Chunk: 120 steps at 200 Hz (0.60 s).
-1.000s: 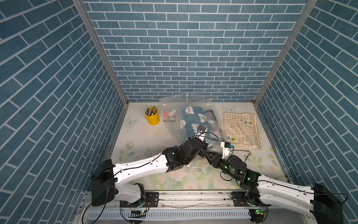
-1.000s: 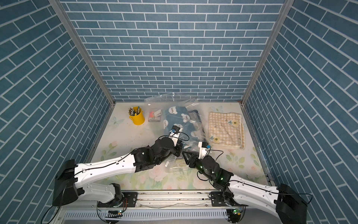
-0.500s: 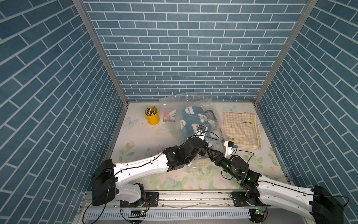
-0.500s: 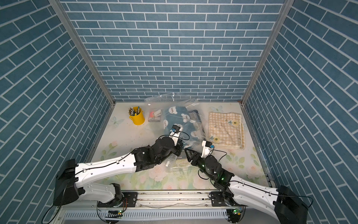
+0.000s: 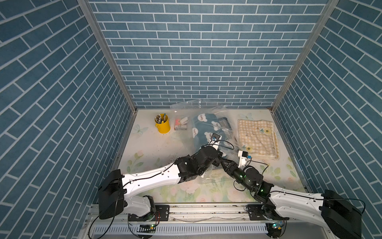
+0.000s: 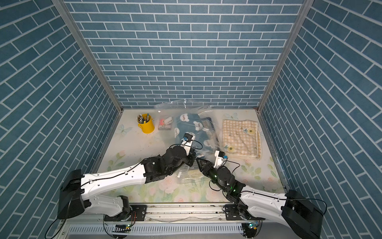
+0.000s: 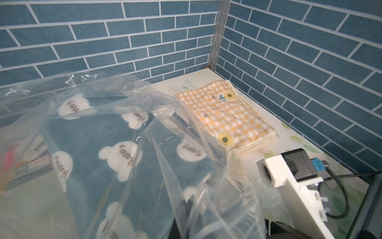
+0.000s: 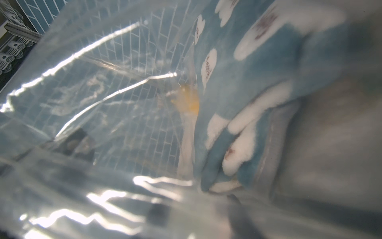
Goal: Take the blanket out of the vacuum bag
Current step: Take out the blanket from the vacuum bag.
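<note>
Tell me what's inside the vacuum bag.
A blue blanket with white bear shapes reading "Happy" lies inside the clear vacuum bag. In both top views its near end is hidden behind the left arm. Anything beneath the blanket cannot be seen.

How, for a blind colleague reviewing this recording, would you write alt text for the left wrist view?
A blue blanket with white bear shapes lies inside a clear vacuum bag, filling most of the view. Beside it on the floral table lies a folded yellow checked cloth; blue brick walls stand behind.
</note>
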Available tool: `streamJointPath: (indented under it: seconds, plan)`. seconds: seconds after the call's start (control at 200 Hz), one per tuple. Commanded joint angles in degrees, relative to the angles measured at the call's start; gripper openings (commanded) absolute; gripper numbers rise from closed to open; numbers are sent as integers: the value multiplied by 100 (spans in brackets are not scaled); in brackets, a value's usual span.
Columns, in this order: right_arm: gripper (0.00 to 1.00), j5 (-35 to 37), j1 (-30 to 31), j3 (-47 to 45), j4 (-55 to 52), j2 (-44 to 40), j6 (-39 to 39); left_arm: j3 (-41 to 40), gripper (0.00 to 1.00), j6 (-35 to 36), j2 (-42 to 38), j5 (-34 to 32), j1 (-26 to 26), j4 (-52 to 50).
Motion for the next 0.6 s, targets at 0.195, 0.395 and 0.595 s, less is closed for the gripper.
streamJointPath:
  seconds: [0.195,0.395,0.595]
  plan:
    - [51,414,86,-165,264,0,394,-6,0,-37,-121,-70,4,338]
    - [56,353,112,-214,712,350,669,-6,0,-46,-74,-4,5,398]
    - [59,182,113,-106,1354,955,782,-14,0,-95,-76,2,9,444]
